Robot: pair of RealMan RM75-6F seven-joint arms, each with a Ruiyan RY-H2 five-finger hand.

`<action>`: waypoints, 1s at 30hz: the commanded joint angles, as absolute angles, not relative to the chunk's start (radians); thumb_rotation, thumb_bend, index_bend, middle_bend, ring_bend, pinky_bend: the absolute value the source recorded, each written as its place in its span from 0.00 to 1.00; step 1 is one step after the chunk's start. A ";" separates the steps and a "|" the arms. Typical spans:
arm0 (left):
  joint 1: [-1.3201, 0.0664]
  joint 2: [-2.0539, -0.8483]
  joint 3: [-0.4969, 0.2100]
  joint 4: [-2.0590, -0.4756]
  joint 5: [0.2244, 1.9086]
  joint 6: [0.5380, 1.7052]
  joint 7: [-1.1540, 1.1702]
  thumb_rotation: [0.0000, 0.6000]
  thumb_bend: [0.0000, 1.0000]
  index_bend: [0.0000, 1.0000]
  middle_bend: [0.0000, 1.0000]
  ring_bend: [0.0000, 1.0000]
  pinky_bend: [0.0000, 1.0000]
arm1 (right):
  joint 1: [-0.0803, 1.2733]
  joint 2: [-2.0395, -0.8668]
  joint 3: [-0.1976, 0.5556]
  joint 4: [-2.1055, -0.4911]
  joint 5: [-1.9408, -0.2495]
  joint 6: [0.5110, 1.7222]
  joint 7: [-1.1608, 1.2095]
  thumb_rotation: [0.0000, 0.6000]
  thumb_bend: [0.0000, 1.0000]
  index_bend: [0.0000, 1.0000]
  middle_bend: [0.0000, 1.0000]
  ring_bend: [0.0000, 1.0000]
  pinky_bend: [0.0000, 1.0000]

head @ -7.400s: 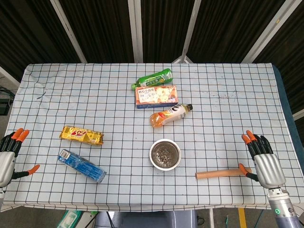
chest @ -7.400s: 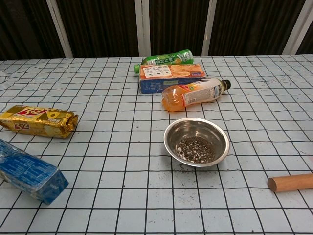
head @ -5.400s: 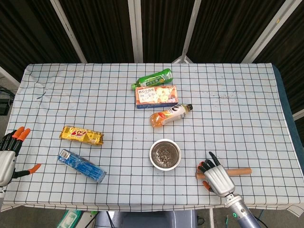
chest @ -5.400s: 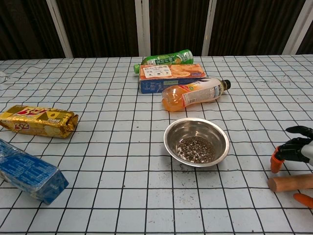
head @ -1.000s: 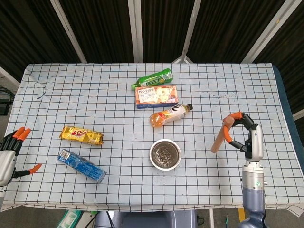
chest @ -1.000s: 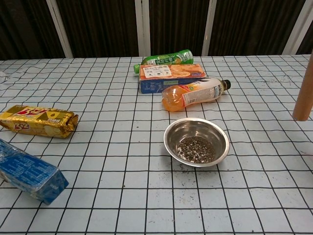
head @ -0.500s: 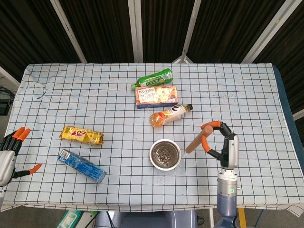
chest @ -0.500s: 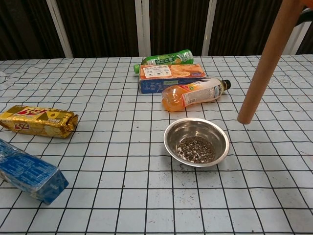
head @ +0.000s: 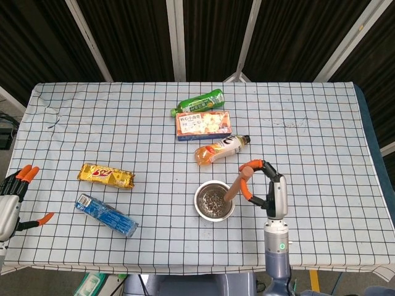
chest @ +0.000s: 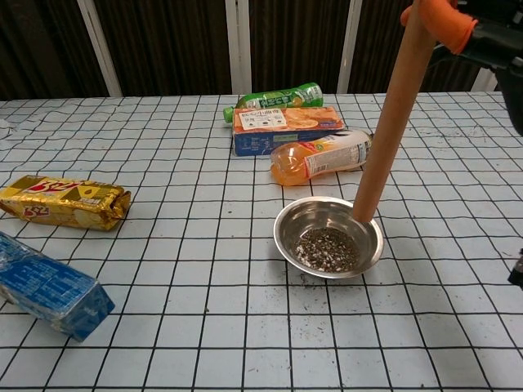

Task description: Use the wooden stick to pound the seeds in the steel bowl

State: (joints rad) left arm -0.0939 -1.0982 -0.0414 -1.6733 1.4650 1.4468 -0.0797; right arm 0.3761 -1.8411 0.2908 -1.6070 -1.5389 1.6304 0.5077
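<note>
I am working at a table [head: 321, 117] with a white cloth that has a black grid on it, and dark panels stand behind it.

My right hand [head: 266, 182] is curled around the top of the wooden stick [chest: 391, 114] and grips it. The stick leans a bit, and its low end hangs over the back right edge of the steel bowl [chest: 288, 225]. I cannot tell if the tip touches the rim or is just above it. The seeds [chest: 326, 248] lie in a small dark pile at the bottom of the bowl, a little nearer to me than the stick's tip.

My left hand [head: 11, 204] is far off at the left edge of the table. Its fingers are spread and it holds nothing.

I think the pounding has not started, because the tip is not on the seeds yet.

Here is what worries me. If I push down where the stick is now, it may hit the rim and not the seeds. Then the bowl could tip or slide, and seeds could jump out. Nothing holds the bowl in place. A few dark bits already lie on the cloth by the bowl.

The orange bottle [chest: 324, 157] lies just behind the bowl, so a big swing could knock it and make it roll.
</note>
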 commanded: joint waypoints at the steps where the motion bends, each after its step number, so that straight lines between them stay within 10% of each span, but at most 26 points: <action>1: -0.094 -1.098 -0.042 -1.674 1.462 1.445 -0.080 1.00 0.08 0.00 0.00 0.00 0.00 | 0.385 -1.861 0.291 -1.593 -1.539 1.625 0.511 1.00 0.57 0.75 0.61 0.55 0.51; 30: -0.100 -1.098 -0.046 -1.681 1.447 1.430 -0.073 1.00 0.08 0.00 0.00 0.00 0.00 | 0.410 -2.065 0.267 -1.286 -1.517 1.612 0.619 1.00 0.59 0.76 0.61 0.55 0.51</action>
